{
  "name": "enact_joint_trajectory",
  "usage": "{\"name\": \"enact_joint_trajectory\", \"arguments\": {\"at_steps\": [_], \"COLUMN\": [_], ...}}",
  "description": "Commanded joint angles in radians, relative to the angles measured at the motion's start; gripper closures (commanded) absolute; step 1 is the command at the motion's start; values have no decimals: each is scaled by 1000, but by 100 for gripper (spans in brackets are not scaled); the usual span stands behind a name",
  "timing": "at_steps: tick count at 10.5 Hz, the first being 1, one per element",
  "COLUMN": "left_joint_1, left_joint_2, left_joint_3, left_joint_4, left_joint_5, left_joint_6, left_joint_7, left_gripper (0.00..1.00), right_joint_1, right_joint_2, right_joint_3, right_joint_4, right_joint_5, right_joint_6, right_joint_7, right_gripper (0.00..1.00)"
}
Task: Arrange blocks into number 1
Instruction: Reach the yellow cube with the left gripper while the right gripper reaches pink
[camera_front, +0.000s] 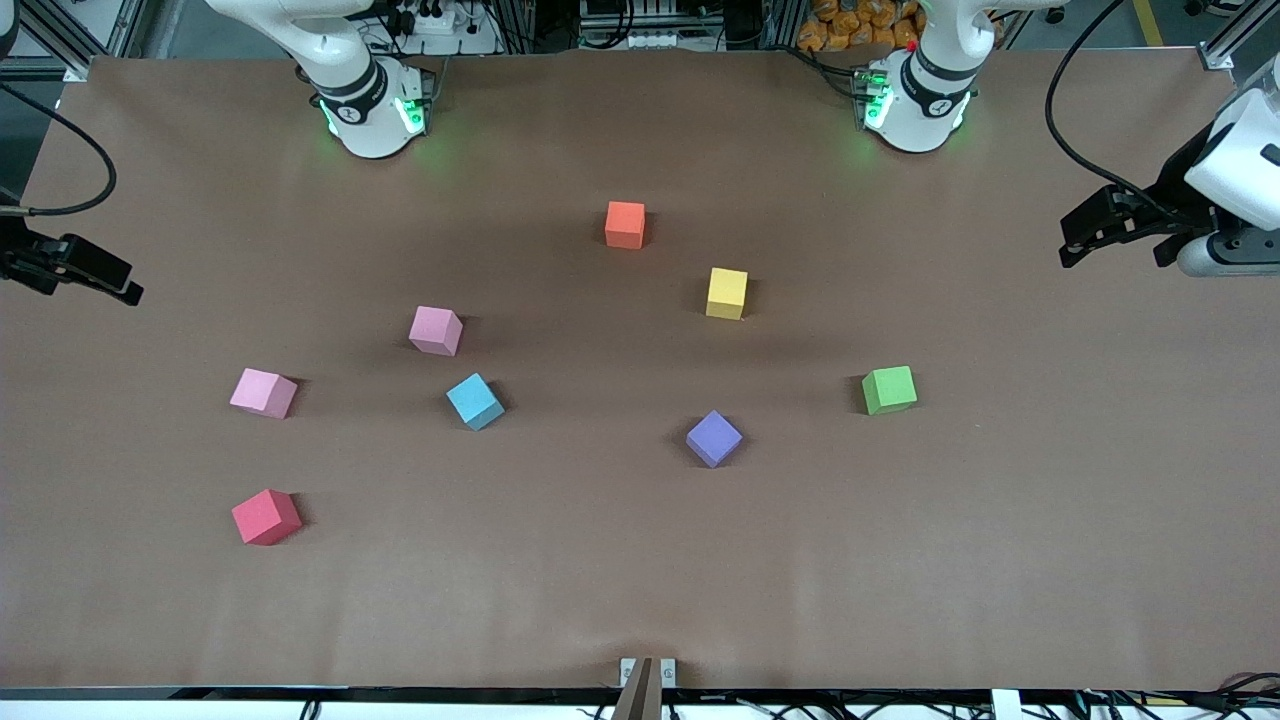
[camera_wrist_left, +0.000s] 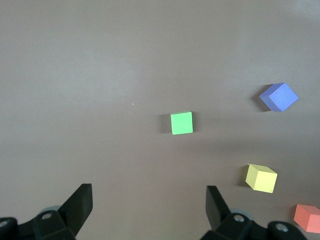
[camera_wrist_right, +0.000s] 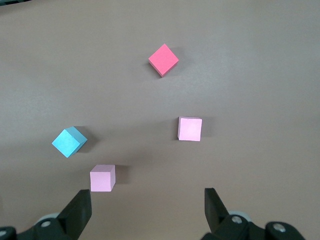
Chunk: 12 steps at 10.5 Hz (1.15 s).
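Note:
Several blocks lie scattered and apart on the brown table. The orange (camera_front: 625, 224) and yellow (camera_front: 727, 293) blocks are nearest the bases. Green (camera_front: 889, 390) and purple (camera_front: 714, 438) lie toward the left arm's end. Two pink (camera_front: 436, 330) (camera_front: 264, 393), light blue (camera_front: 475, 401) and red (camera_front: 266, 516) lie toward the right arm's end. My left gripper (camera_front: 1075, 245) hangs open and empty over its table end, viewing the green block (camera_wrist_left: 181, 123). My right gripper (camera_front: 128, 290) hangs open and empty over the other end, with a pink block (camera_wrist_right: 102, 177) close by one finger in its wrist view.
The two arm bases (camera_front: 375, 110) (camera_front: 915, 100) stand along the table edge farthest from the front camera. A small clamp (camera_front: 648, 675) sits at the middle of the nearest edge. Wide bare cover (camera_front: 1050, 520) surrounds the blocks.

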Motion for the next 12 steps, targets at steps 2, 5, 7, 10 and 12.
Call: {"name": "enact_joint_trajectory", "arguments": {"at_steps": [2, 5, 7, 10, 12], "left_joint_1": [3, 0, 1, -33, -55], "left_joint_2": [-4, 2, 19, 25, 37], "left_joint_3": [-2, -2, -2, -61, -101], "left_joint_4": [0, -2, -26, -153, -271], "left_joint_5": [3, 6, 6, 0, -59], "left_joint_6": [-6, -6, -9, -15, 48], "left_joint_7": [25, 11, 5, -70, -113], "left_gripper": [0, 0, 0, 0, 0], "right_joint_1": [-12, -1, 41, 51, 81], "right_joint_2": [-24, -15, 54, 118, 196], "right_joint_3": [10, 12, 14, 14, 15], "right_joint_4": [-26, -71, -102, -258, -349], "right_joint_5": [-7, 2, 16, 174, 220], "right_joint_6": [8, 17, 82, 231, 332], "right_joint_7": [-11, -11, -9, 6, -8], "right_gripper": [0, 0, 0, 0, 0]}}
